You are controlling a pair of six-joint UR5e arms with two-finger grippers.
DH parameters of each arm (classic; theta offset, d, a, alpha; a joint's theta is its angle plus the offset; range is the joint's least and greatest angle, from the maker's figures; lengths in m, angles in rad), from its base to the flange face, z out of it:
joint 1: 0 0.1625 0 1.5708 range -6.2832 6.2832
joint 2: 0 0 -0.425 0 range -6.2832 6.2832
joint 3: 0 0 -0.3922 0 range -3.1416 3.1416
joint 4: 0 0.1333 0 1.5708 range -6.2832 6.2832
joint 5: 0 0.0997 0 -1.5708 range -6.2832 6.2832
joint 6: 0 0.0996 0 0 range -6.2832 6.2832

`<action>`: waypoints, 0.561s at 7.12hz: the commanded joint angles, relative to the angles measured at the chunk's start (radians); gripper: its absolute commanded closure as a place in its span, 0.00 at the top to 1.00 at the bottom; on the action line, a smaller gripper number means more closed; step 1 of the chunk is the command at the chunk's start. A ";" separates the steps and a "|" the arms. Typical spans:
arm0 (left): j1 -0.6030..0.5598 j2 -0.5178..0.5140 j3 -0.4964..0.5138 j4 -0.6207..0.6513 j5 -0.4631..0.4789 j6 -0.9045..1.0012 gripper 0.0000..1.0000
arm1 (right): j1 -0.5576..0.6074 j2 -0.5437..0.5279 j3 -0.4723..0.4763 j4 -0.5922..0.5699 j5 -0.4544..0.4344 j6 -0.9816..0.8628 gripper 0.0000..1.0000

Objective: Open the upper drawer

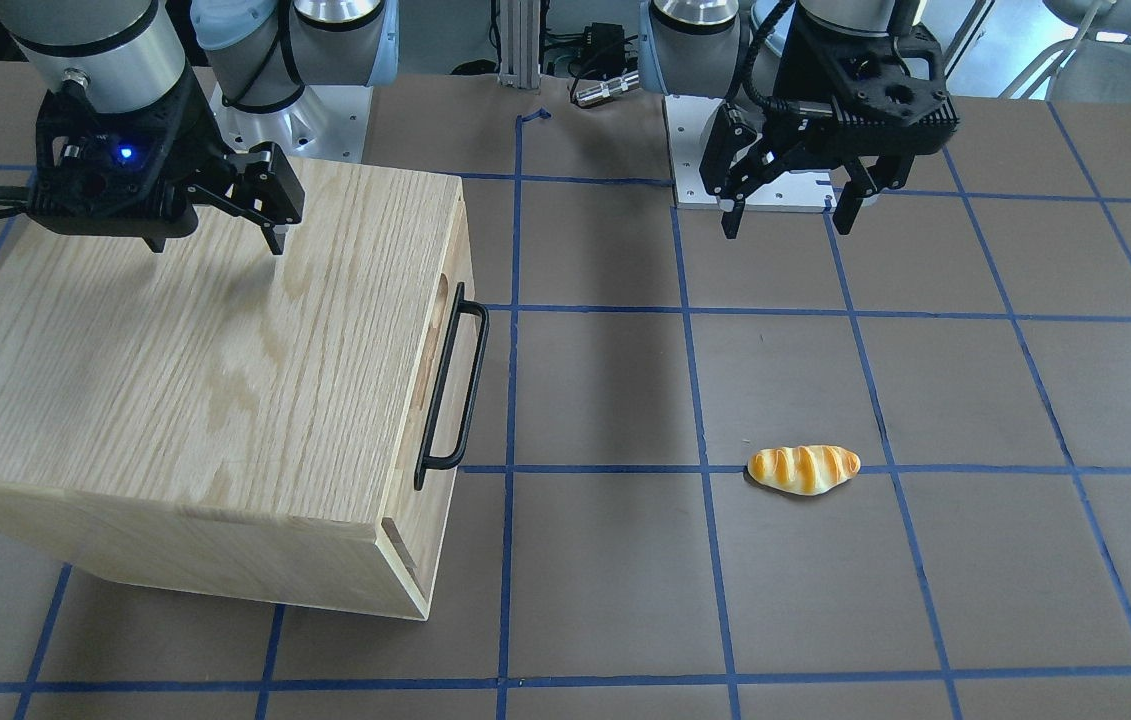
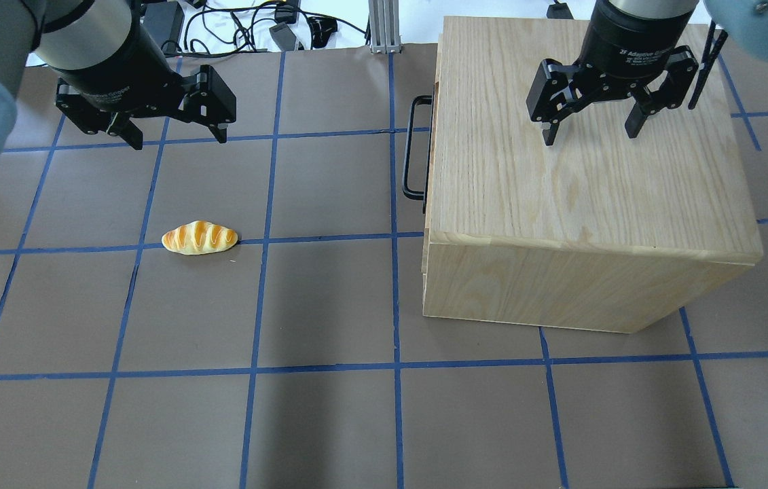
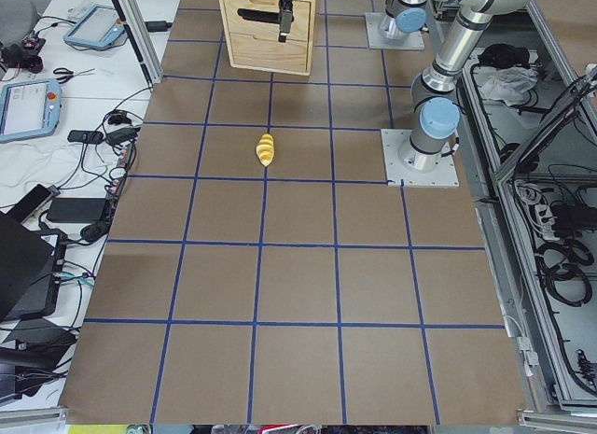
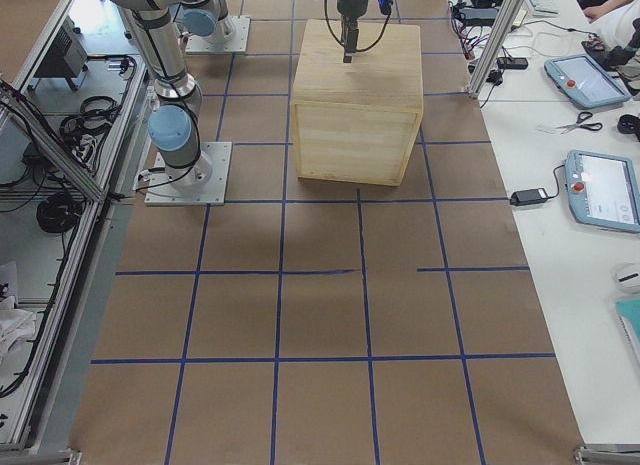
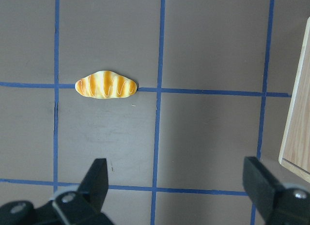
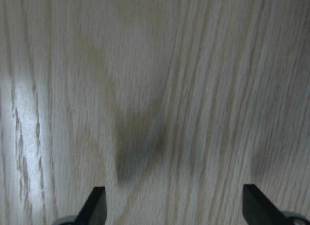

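A light wooden cabinet (image 1: 205,370) (image 2: 594,183) stands on the table on my right side. Its upper drawer looks shut. The drawer's black bar handle (image 1: 455,385) (image 2: 413,149) faces the table's middle. My right gripper (image 2: 589,136) (image 1: 215,240) hovers open and empty just above the cabinet's top, which fills the right wrist view (image 6: 155,89). My left gripper (image 2: 178,140) (image 1: 787,230) is open and empty above the bare table, well to the side of the handle. The cabinet's edge (image 5: 298,113) shows in the left wrist view.
A toy bread roll (image 1: 804,468) (image 2: 199,238) (image 5: 106,85) lies on the brown mat with blue tape lines, beyond my left gripper as seen from the robot's side of the table. The left arm's base plate (image 1: 775,190) sits behind that gripper.
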 commanded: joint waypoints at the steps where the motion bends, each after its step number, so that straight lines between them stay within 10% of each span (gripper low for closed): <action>1: 0.000 0.001 0.000 0.000 0.000 0.000 1.00 | 0.000 0.000 -0.001 0.000 0.000 -0.002 1.00; 4: 0.000 0.007 -0.002 -0.006 -0.005 -0.014 1.00 | 0.000 0.000 0.001 0.000 0.000 0.000 1.00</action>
